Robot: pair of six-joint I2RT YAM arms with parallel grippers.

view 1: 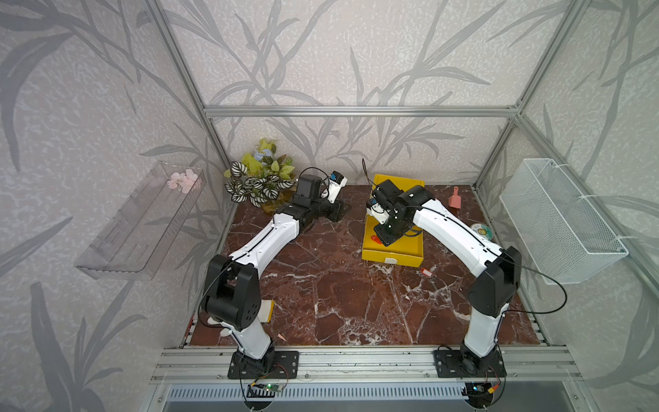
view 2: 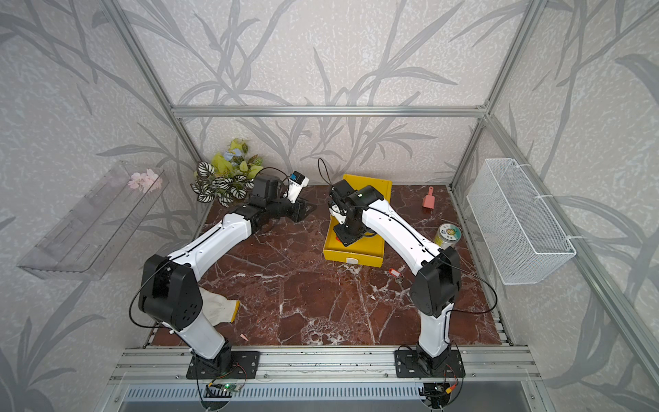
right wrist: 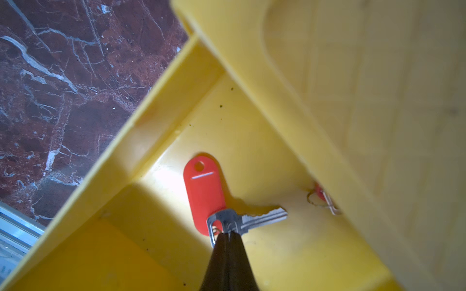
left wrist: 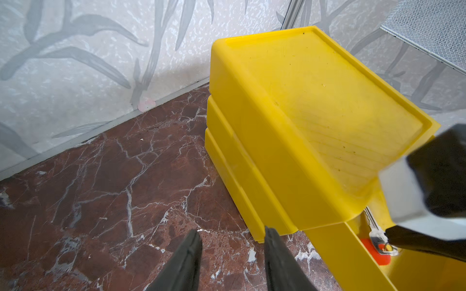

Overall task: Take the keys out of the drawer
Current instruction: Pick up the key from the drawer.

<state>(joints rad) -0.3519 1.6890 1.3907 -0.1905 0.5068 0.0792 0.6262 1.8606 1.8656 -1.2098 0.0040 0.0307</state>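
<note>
The yellow drawer (view 1: 392, 256) stands pulled out of its yellow cabinet (left wrist: 302, 100). My right gripper (right wrist: 228, 233) reaches down into it and is shut on the head of a silvery key (right wrist: 262, 218) with a red tag (right wrist: 204, 194). A second bunch (right wrist: 326, 200) pokes out from under the cabinet's edge, mostly hidden. More keys with a red tag (view 1: 426, 273) lie on the table in front of the drawer. My left gripper (left wrist: 230, 233) hovers open and empty over the marble, left of the cabinet.
A pink scoop (view 1: 454, 201) and a lidded jar (view 1: 481, 232) sit right of the drawer. A leafy plant (view 1: 260, 178) fills the back left corner. A white glove (view 2: 221, 308) lies by the left arm's base. A wire basket (view 1: 560, 221) hangs on the right wall.
</note>
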